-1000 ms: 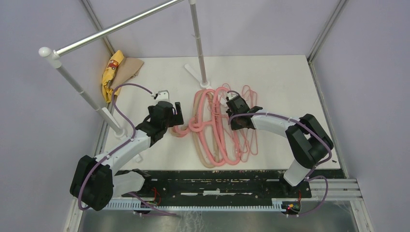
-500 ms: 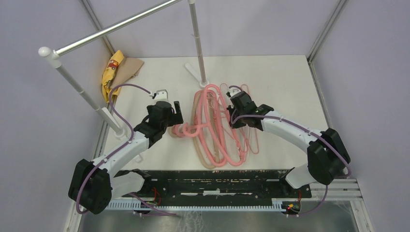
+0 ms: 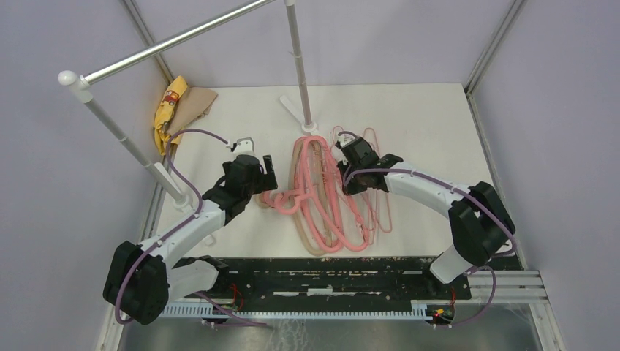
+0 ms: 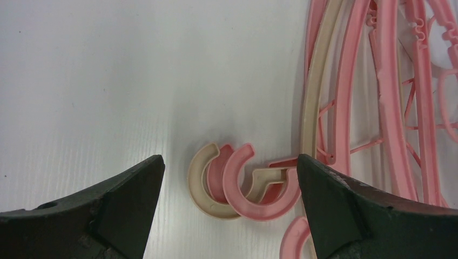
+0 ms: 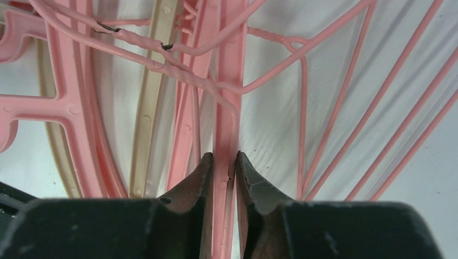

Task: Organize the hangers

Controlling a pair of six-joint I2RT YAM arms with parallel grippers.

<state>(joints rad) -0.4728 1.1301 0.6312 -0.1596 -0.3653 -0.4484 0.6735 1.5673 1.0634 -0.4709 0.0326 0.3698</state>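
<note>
White tabletop is carrying the whole job: the hangers are lying in one tangled heap at its middle, near the foot of the upright post, and none of them is hanging on the silver rail yet. Your right gripper is pinching the straight bar of a thick pink plastic hanger, its jaws standing narrow with the bar between them, so you are holding that one. Your left gripper is hovering with its jaws spread wide and gripping nothing, the stacked hooks of the plastic hangers lying on the table between its fingertips. As I am reading it, you are working on freeing one hanger from the pile. To do it well, be watching the pink wire hangers: a twisted wire neck is crossing over the very bar you are gripping, and the beige hanger is lying just beside it, so a straight lift is likely going to drag the neighbours along. Consider bringing the left jaws down over the other hooks and pinning them while the right is sliding its bar out sideways, low and slow. If the bar is slipping in that shallow fingertip pinch, be settling deeper before pulling.
</note>
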